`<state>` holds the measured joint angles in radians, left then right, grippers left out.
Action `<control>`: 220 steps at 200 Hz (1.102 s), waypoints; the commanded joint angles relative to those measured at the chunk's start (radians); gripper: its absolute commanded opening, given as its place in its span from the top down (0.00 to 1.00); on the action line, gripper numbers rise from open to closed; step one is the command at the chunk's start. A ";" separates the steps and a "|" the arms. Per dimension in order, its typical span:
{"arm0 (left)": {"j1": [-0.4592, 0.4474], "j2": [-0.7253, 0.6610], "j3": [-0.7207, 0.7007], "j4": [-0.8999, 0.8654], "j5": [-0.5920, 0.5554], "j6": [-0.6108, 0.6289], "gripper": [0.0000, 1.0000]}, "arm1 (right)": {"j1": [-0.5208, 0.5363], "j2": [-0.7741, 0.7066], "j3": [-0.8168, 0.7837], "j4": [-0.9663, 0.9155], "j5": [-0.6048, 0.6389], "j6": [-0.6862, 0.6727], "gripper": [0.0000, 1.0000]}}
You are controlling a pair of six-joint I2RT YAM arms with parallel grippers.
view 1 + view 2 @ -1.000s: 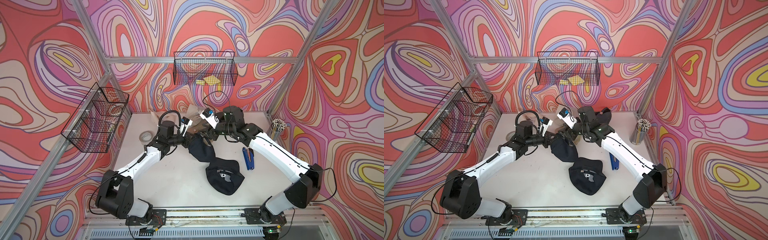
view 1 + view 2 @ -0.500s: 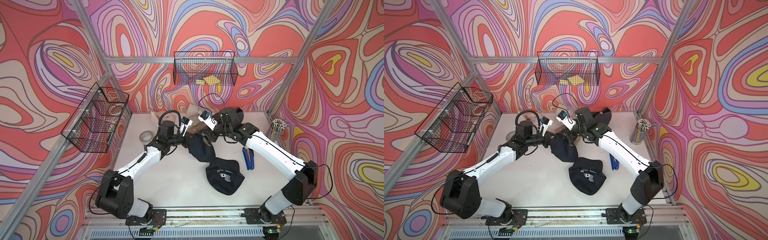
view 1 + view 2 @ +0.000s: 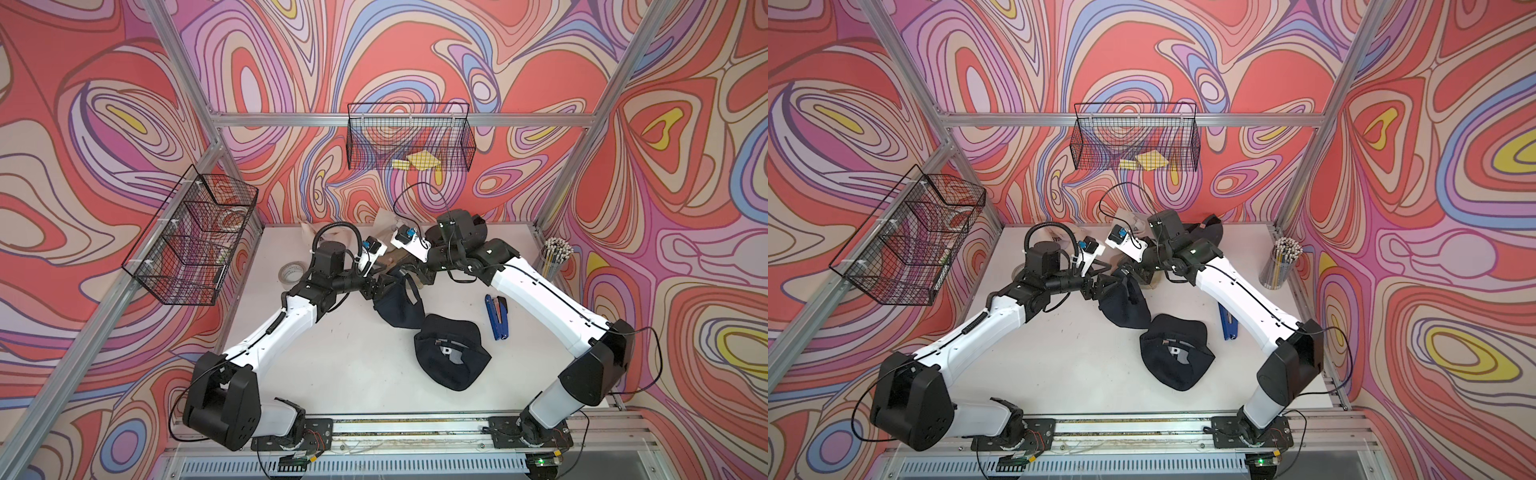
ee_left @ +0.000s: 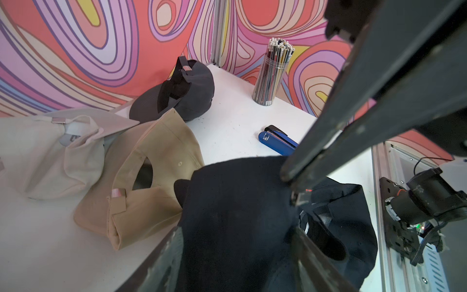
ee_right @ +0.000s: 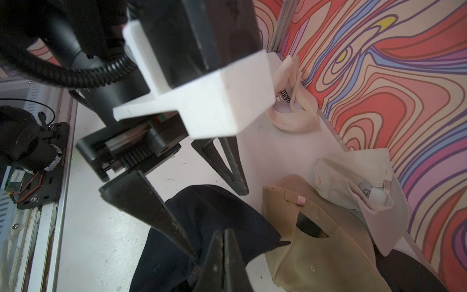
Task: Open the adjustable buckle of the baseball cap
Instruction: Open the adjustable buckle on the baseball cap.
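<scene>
The walls are covered in swirly red, pink and purple shapes, and a white bench [image 3: 332, 365] sits in the middle.

A moment ago the left gripper [image 5: 219, 225] was shut and the right one was partly open. Now they have swapped. The left gripper's jaws stand wide apart. The navy cap [image 3: 399, 307] is between them, but they pinch nothing. The right gripper [image 5: 223, 233] has its jaws squeezed tight together on an edge of that cap. The cap hangs between the two arms, near the back of the bench.

I think the right arm has taken over holding the cap. That leaves the left arm free to go for the buckle. I cannot see the navy cap's buckle, as it is hidden by cloth and arms. So I think the buckle is not open yet.

Now the things that hold other things:
- **Wire basket on the left wall** [image 3: 191, 237]: it has a few things inside, but I cannot tell what they are.
- **Wire basket on the back wall** [image 3: 409, 137]: it holds some yellow paper pieces [image 3: 419, 160].
- **Clear cup** [image 3: 552, 270]: it stands in the far right corner and is full of pencils [image 3: 557, 247].
</scene>
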<state>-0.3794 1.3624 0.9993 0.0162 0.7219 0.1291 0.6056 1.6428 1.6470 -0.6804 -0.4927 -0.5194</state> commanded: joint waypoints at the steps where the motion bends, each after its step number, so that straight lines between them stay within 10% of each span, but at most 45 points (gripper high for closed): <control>1: 0.001 -0.051 0.019 -0.017 0.067 0.177 0.29 | 0.005 0.017 0.025 -0.063 -0.085 -0.101 1.00; 100: 0.002 -0.029 -0.001 -0.113 0.122 0.507 0.29 | -0.055 0.024 0.054 -0.148 -0.287 -0.243 1.00; 220: 0.002 0.061 0.029 0.052 0.272 0.469 0.33 | -0.059 0.037 0.058 -0.142 -0.347 -0.238 1.00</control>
<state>-0.3790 1.4181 0.9993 0.0406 0.9363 0.5934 0.5491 1.6730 1.6852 -0.8246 -0.8055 -0.7547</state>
